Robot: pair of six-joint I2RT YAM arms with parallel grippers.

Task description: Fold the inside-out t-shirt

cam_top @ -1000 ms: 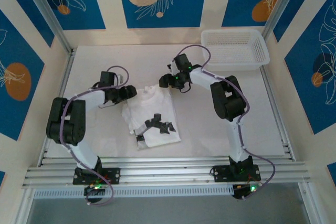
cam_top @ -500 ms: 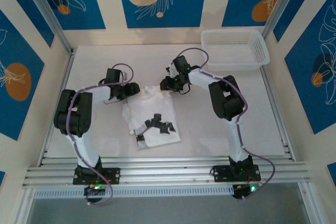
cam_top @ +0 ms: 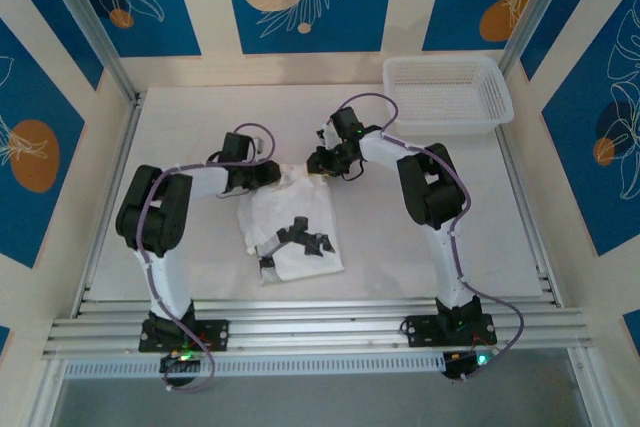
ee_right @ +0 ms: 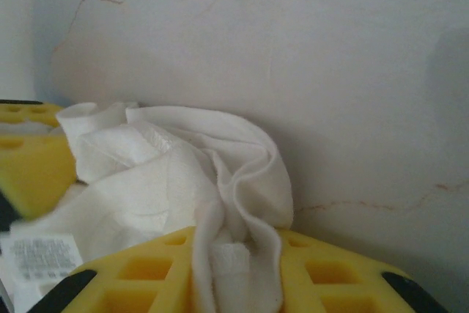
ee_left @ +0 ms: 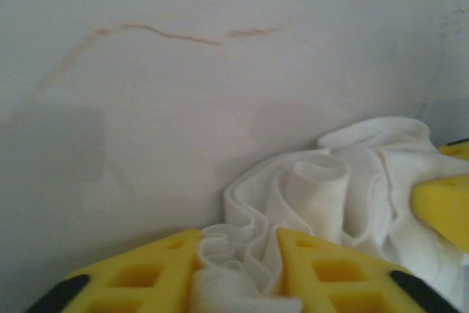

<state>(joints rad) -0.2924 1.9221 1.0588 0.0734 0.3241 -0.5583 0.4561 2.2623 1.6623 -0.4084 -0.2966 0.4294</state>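
Observation:
The white inside-out t-shirt (cam_top: 293, 219) lies partly folded in the middle of the table, with a dark patch showing near its centre. My left gripper (cam_top: 270, 173) is shut on a bunch of the shirt's far left edge; the pinched folds (ee_left: 245, 251) sit between the yellow fingers (ee_left: 322, 273). My right gripper (cam_top: 312, 160) is shut on the far right edge, where cloth (ee_right: 234, 240) is squeezed between its yellow fingers (ee_right: 330, 276). A care label (ee_right: 40, 254) shows at the lower left of the right wrist view. The two grippers are close together, each in the other's view.
A white mesh basket (cam_top: 447, 93) stands at the back right corner of the white table (cam_top: 180, 117). Metal rails (cam_top: 310, 327) run along the near edge, and panel walls close in the sides.
My left arm has swung right and slightly back, bringing its gripper and the shirt's left edge toward the right gripper. The right gripper barely moved. The shirt's far part has bunched up.

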